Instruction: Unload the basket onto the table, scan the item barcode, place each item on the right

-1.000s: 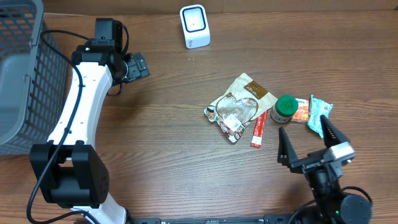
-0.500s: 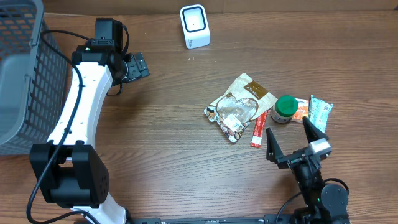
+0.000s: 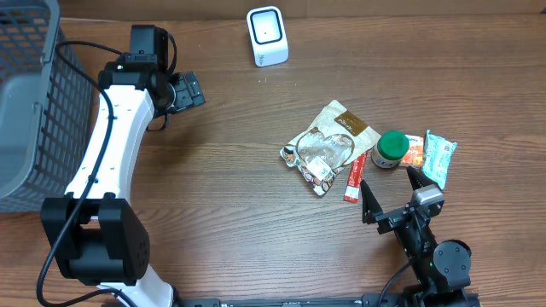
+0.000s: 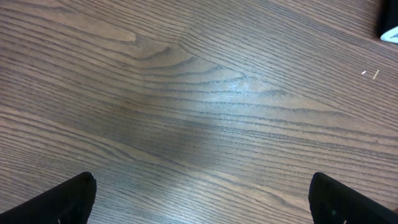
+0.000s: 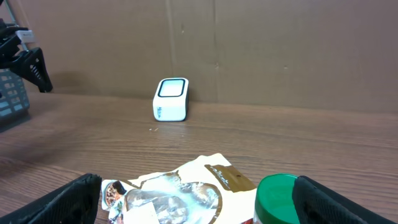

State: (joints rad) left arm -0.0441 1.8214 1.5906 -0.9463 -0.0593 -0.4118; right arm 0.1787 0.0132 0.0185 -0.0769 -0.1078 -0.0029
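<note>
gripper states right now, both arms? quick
Left gripper: open, holding nothing, over bare table.
Right gripper: open, holding nothing, facing the green-lidded bottle.

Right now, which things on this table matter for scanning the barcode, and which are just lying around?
For the job: white scanner; one of these, unclear which: snack pouch, red stick packet, green-lidded jar, orange packet, teal packet; right gripper, open beside them.
Just there: wire basket; left gripper, open and empty, far from them.
</note>
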